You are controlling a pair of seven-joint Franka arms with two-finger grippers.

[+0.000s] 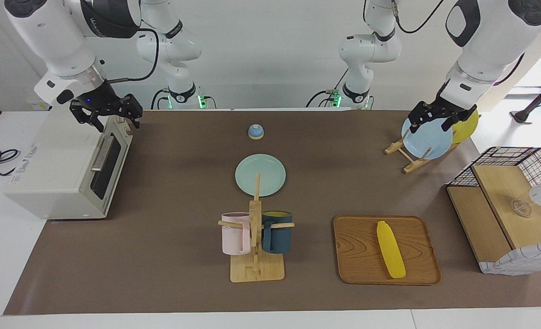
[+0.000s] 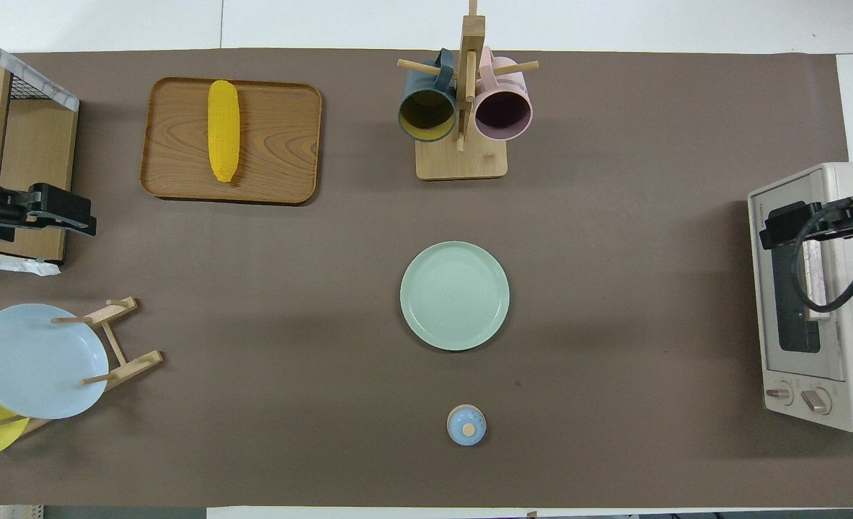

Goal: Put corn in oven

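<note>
— Where's the corn (image 1: pixel 391 250)?

— Lying flat on the wooden tray (image 1: pixel 357 256), toward the left arm's end of the table, farther from the robots than the plate rack (image 1: pixel 409 157). Nothing touches it.

— And the oven (image 1: pixel 64 169)?

— At the right arm's end, door shut, its silver handle (image 1: pixel 100 154) across the dark glass.

— The grippers?

— The right gripper (image 1: pixel 107 115) hangs over the oven's top edge, above the door. Its fingers (image 1: pixel 135 119) are spread apart, holding nothing. The left gripper (image 1: pixel 438 119) is up over the left arm's end of the table, fingers parted, also empty.

— What's in the middle?

— A green plate (image 2: pixel 454 295), a small blue lidded pot (image 2: pixel 466 424) nearer the robots, and a mug stand (image 2: pixel 462 155) with a pink mug (image 2: pixel 503 112) and a dark blue mug (image 2: pixel 427 112).
</note>
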